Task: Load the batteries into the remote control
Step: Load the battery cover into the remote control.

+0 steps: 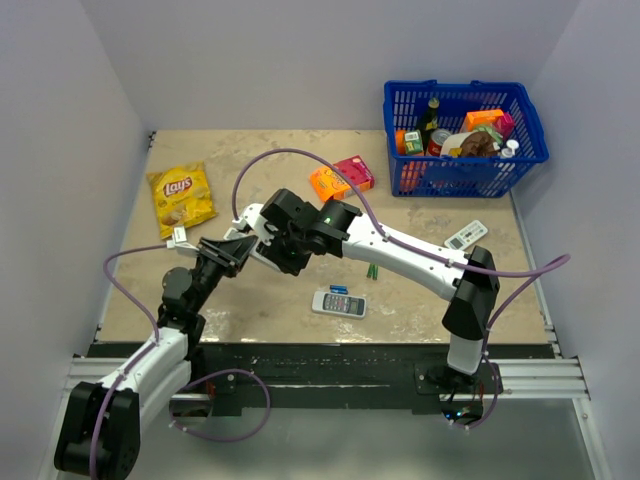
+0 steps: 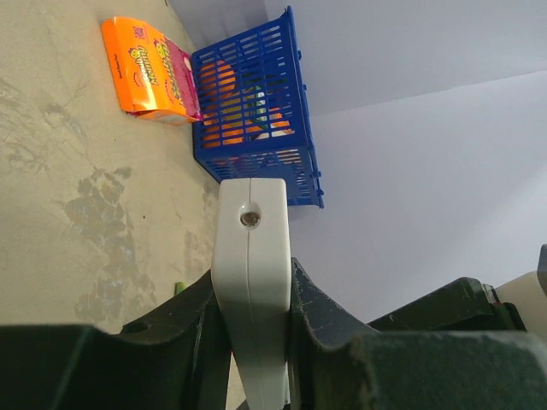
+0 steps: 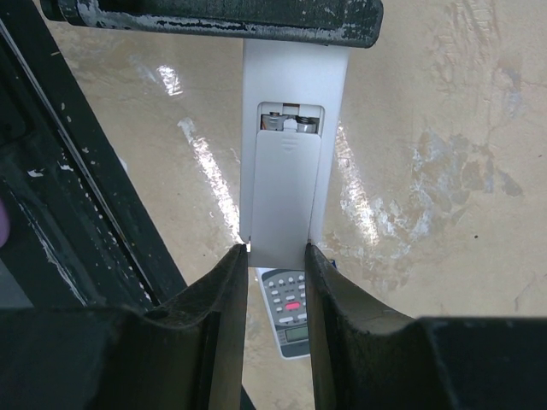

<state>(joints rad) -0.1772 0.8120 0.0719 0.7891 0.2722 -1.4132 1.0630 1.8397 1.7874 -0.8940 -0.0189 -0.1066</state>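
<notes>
Bench (image 1: 280, 305) surface is beige and stained. Left tool (image 2: 252, 299) is clamped on the slim white remote control (image 2: 249, 243), held clear of the bench. Right tool (image 3: 275, 256) pinches the end of the same remote's battery cover, its fingers touching both edges. Battery cover (image 3: 286, 196) is partly slid back. Both batteries (image 3: 289, 122) sit in the compartment just beyond the cover, silvery ends showing. A display remote (image 3: 291, 316) lies below the right tool.

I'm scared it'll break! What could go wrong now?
The cover is not fully shut and the batteries peek out, so they might pop loose. The right gripper pinches just the cover's end and could slip off. The left gripper clamps the remote control off the table; a hard push might knock it free.
</notes>
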